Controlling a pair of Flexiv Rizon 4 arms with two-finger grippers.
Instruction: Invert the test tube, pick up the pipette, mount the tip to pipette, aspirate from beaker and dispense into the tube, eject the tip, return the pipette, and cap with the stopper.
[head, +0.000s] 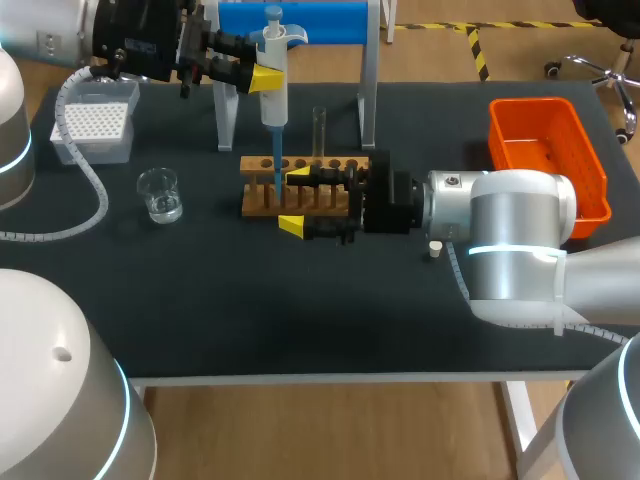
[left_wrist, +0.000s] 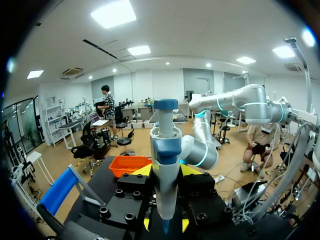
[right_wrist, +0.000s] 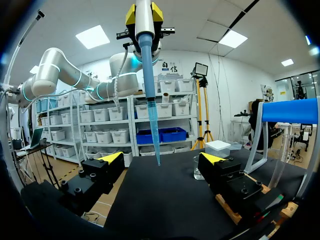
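- Left gripper (head: 268, 78): comes in over the far left corner of the desk (head: 200, 330), raised well above the surface. Its fingers are clamped on the pipette (head: 274, 90) from two sides. In the left wrist view, the pipette body (left_wrist: 165, 170) stands upright between the yellow tips.
- Pipette: vertical, with a blue tip (head: 277, 165) mounted and pointing down at the left end of the wooden rack (head: 330, 195). In the right wrist view, the tip (right_wrist: 150, 100) hangs between the right gripper's fingers and its end is clear of the desk. Contact with the rack cannot be determined.
- Right gripper (head: 295, 200): reaches in from the right edge, level with the rack. Its fingers are spread wide, one at the rack's far side and one at its near side. It grips nothing (right_wrist: 162, 160).
- Test tube (head: 320, 128): upright in the rack's far row, near the middle.
- Beaker (head: 160, 193): stands on the left part of the desk, well apart from the rack, with clear liquid at the bottom.
- Tip box (head: 95, 125): at the far left corner, beyond the beaker.
- Stopper (head: 435, 248): a small white item on the desk, just beside the right arm's wrist.
- Orange bin (head: 545, 165): near the right edge.
- Blue stand (head: 290, 20): at the far edge, behind the rack.
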